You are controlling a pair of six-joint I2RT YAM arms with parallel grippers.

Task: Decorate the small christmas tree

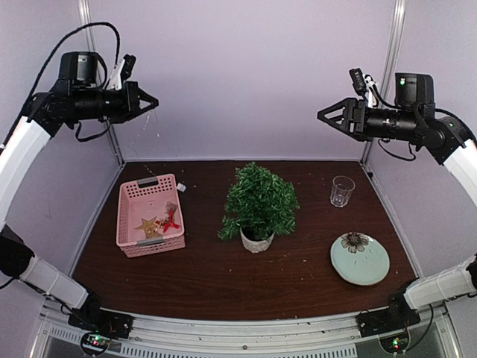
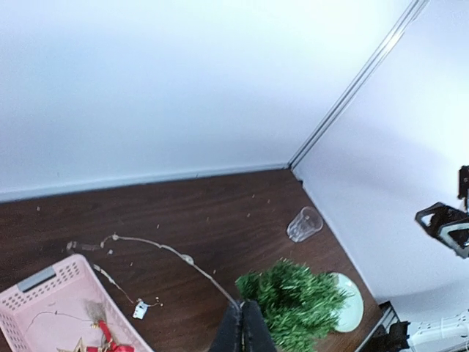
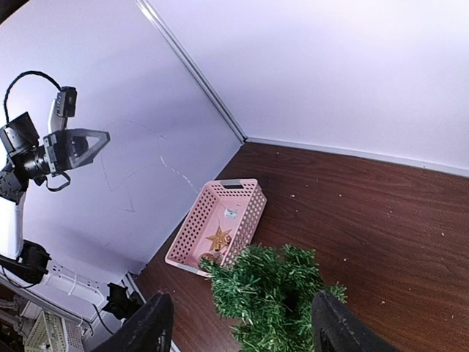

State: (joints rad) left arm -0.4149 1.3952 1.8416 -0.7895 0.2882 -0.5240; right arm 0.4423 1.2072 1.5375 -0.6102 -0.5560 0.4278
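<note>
The small christmas tree (image 1: 259, 201) stands in its white pot (image 1: 256, 240) at mid-table; it also shows in the left wrist view (image 2: 300, 304) and the right wrist view (image 3: 271, 293). My left gripper (image 1: 149, 101) hangs high over the table's left side, shut (image 2: 243, 304) on one end of a thin beaded string (image 2: 161, 248). The string trails down toward the pink basket (image 1: 149, 215) and ends in a small white tag (image 2: 139, 310). My right gripper (image 1: 324, 114) is high on the right, open (image 3: 242, 312) with nothing between its fingers.
In the pink basket (image 3: 220, 220) lie a gold star (image 1: 147, 225) and a red ornament (image 1: 171, 218). A clear glass (image 1: 342, 191) stands at the back right. A pale green plate (image 1: 360, 258) with a dark flower ornament lies front right.
</note>
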